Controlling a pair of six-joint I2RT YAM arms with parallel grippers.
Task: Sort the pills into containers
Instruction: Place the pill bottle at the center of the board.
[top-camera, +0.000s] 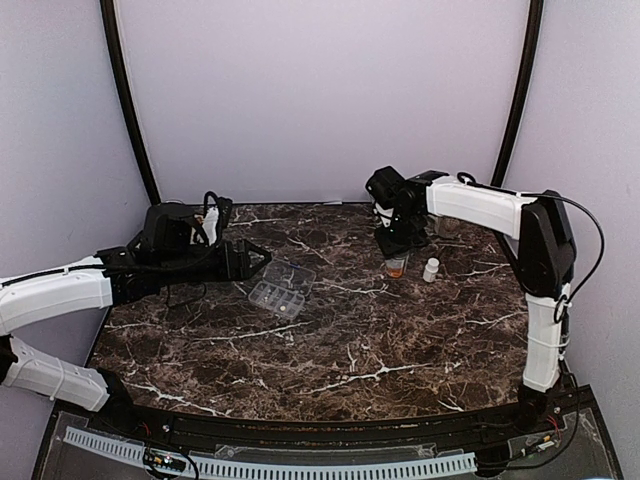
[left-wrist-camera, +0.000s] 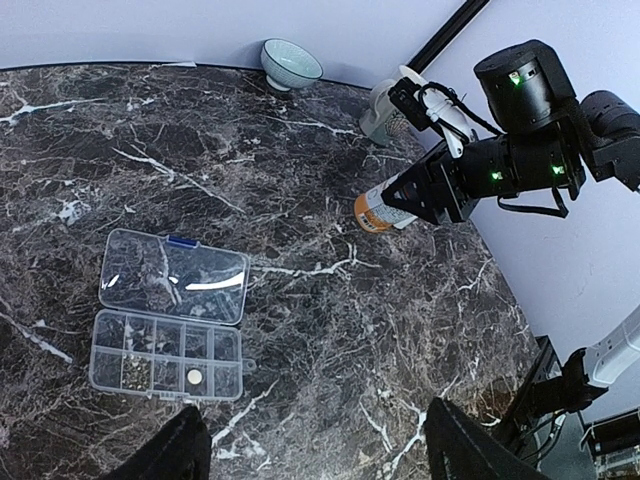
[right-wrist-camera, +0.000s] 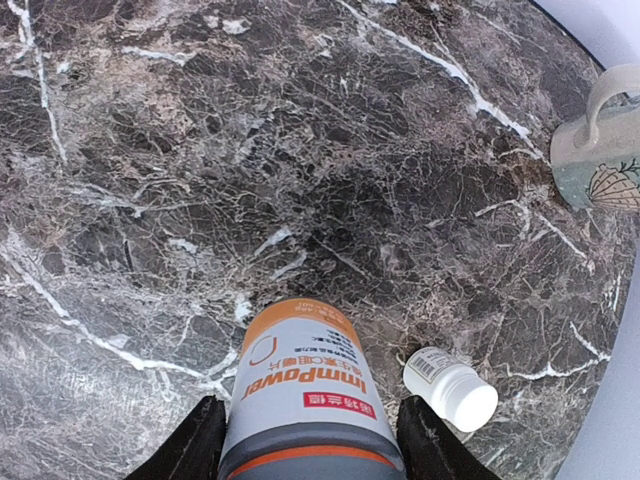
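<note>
Two arms | left pincer (left-wrist-camera: 318, 450) wide apart, empty | right pincer (right-wrist-camera: 310, 445) gripping orange bottle (right-wrist-camera: 305, 390)

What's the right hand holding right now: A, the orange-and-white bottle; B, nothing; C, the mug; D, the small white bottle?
A: the right hand grips the orange-and-white bottle between its fingers; the small white bottle sits apart, untouched.

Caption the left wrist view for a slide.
Open pill organizer lies on the marble table, one pale pill inside; beyond it the right jaws hold an orange bottle.
</note>
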